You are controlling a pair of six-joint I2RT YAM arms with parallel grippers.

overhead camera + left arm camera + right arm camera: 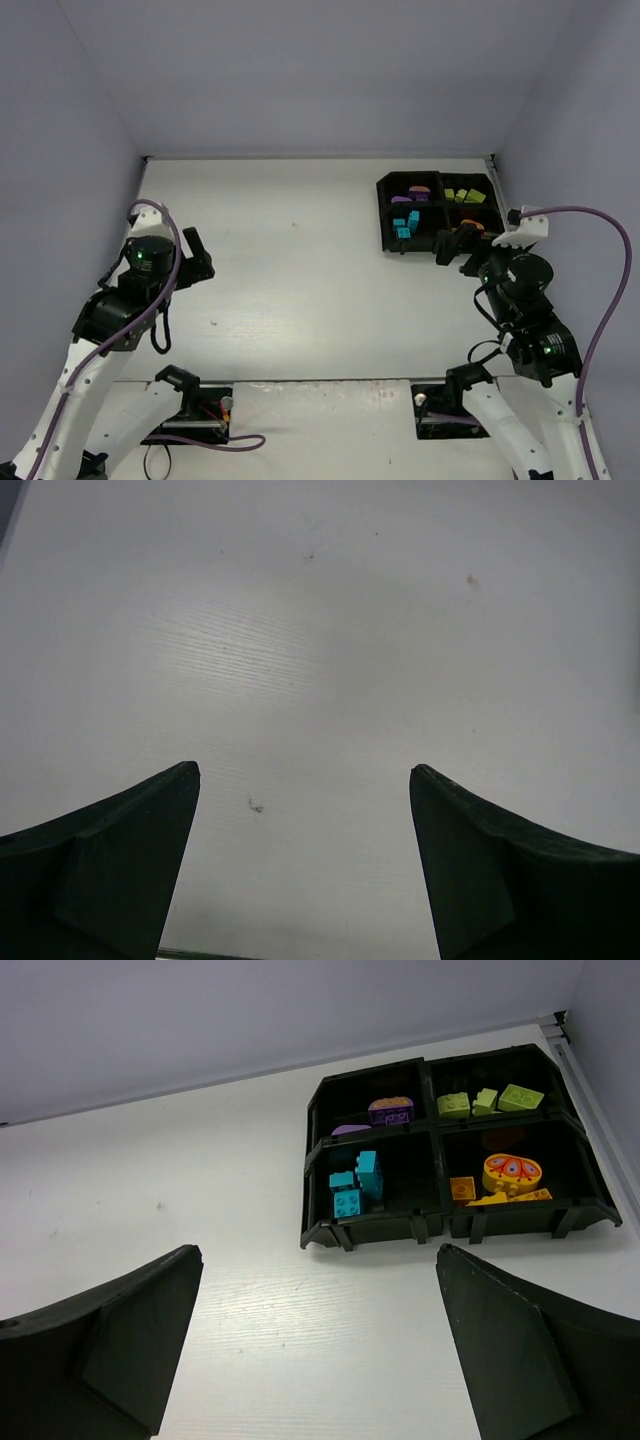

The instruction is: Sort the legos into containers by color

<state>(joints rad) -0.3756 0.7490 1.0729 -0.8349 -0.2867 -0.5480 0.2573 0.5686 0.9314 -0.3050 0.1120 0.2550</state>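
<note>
White counter (300, 250), black four-compartment tray (500, 1222) at far right corner. Right tool (318, 1250) wide, empty, just before tray's near wall. Left tool (304, 767) wide, empty, near left edge, well apart. Legos (355, 1185) inside tray, one color per compartment.

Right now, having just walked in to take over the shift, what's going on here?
Nothing is being held: the left end effector and the right end effector are open and empty, the right near the black tray. Every lego in view lies in it, one colour per compartment: purple bricks, green bricks, cyan bricks, orange bricks. Sorting looks finished.
</note>
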